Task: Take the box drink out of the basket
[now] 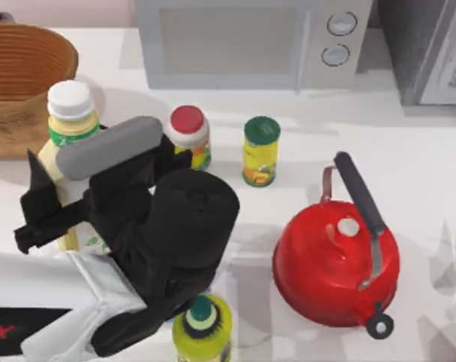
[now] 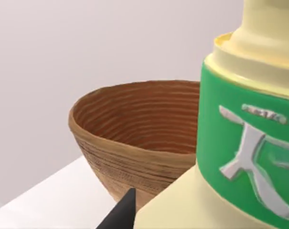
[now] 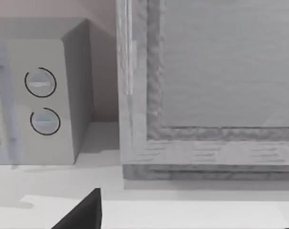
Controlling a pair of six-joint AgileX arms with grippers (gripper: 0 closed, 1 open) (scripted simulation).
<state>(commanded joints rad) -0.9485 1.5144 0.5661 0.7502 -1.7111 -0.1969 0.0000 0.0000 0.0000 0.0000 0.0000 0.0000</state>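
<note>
No word, number or brand name can be read anywhere. The nearest thing to a sign is a pale grey mark (a character-like shape of crossing strokes) on the green band (image 2: 249,157) of the cream carton (image 2: 240,191) at the right of the left wrist view. Labels on the green-lidded can (image 1: 261,153) and the red-lidded jar (image 1: 189,134), centre of the top view, carry only unreadable colour patches. A small red mark (image 1: 0,332) sits on the arm at lower left.
</note>
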